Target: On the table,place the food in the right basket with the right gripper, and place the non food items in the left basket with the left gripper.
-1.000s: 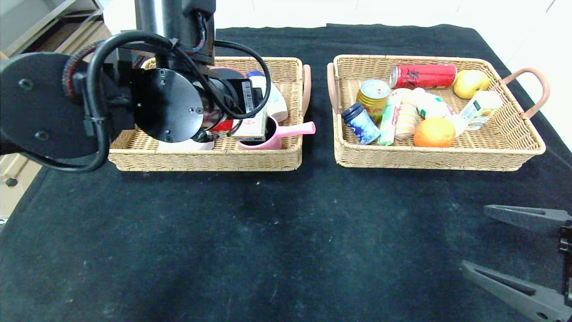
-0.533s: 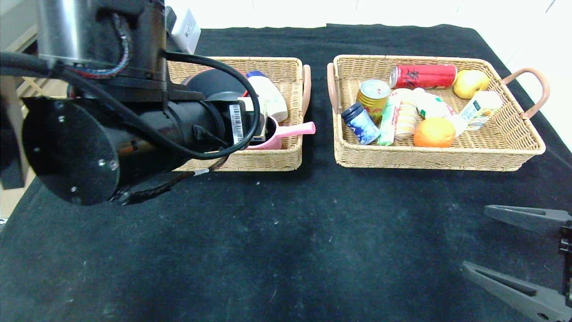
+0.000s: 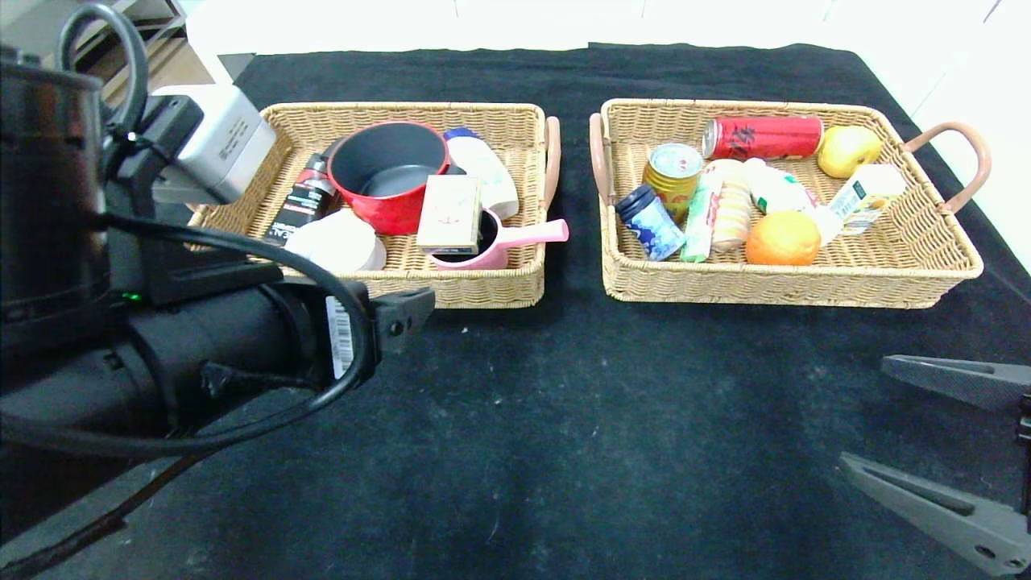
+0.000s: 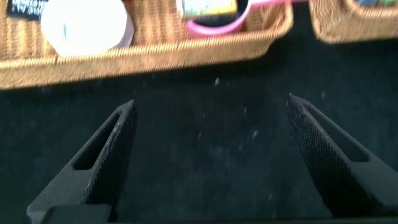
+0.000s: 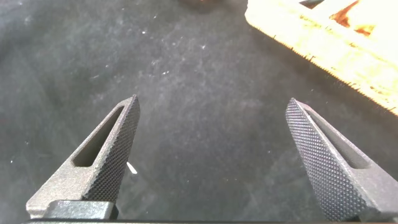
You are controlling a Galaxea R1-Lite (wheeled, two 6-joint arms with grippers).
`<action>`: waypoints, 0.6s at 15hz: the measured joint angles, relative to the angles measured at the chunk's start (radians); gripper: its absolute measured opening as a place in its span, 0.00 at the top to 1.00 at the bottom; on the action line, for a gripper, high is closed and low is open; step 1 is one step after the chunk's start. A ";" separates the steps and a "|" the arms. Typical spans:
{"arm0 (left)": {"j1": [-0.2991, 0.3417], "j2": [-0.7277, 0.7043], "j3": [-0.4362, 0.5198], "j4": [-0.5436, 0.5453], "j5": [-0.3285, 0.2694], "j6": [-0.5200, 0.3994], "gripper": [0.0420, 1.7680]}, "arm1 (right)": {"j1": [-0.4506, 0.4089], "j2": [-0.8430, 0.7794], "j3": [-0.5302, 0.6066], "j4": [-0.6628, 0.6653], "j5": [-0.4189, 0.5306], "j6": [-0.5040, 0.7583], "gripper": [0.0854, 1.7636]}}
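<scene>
The left basket (image 3: pixel 483 292) holds a red pot (image 3: pixel 387 205) with a dark grey inside and a flat beige card box (image 3: pixel 449 213). In the right basket (image 3: pixel 773 294) lie a gold can (image 3: pixel 672 169), a stack of beige biscuits (image 3: pixel 731 217), a blue-lidded jar (image 3: pixel 648 221) and a pale sweet stick (image 3: pixel 701 217). My left gripper (image 4: pixel 211 99) is open and empty above the black cloth, just in front of the left basket (image 4: pixel 155 59). At the table's near right, my right gripper (image 3: pixel 863 412) hangs open and empty over bare cloth (image 5: pixel 213 99).
The left basket also holds a pink saucepan (image 3: pixel 499 238), a white round dish (image 3: pixel 338 242), a black bottle (image 3: pixel 300 205) and a white bottle (image 3: pixel 483 173). A red can (image 3: pixel 761 137), a yellow fruit (image 3: pixel 850 149), an orange (image 3: pixel 781 238) and a small carton (image 3: pixel 866 193) share the right basket.
My left arm has drawn back from over the left basket toward the near left, uncovering the red pot and the card box. The right gripper has stayed put.
</scene>
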 joint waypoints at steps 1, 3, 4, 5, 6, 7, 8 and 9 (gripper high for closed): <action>-0.007 -0.027 0.034 -0.002 0.000 0.001 0.03 | -0.009 0.000 -0.004 -0.001 0.000 0.000 0.03; -0.018 -0.073 0.080 -0.005 0.000 0.004 0.03 | -0.023 -0.001 -0.010 -0.001 0.000 -0.001 0.03; -0.021 -0.097 0.098 -0.007 0.000 0.011 0.03 | -0.025 -0.002 -0.011 -0.001 0.000 -0.001 0.03; -0.024 -0.119 0.111 -0.010 0.000 0.023 0.03 | -0.027 -0.002 -0.011 0.000 0.000 0.000 0.03; -0.025 -0.145 0.124 -0.016 0.000 0.042 0.03 | -0.029 -0.004 -0.010 0.003 -0.005 0.000 0.03; -0.026 -0.172 0.142 -0.020 0.000 0.056 0.03 | -0.029 -0.010 -0.008 0.009 -0.019 0.001 0.03; -0.027 -0.197 0.166 -0.021 0.001 0.066 0.03 | -0.029 -0.017 -0.004 0.012 -0.037 0.003 0.03; -0.027 -0.222 0.190 -0.027 0.001 0.079 0.03 | -0.030 -0.024 -0.001 0.014 -0.050 0.008 0.03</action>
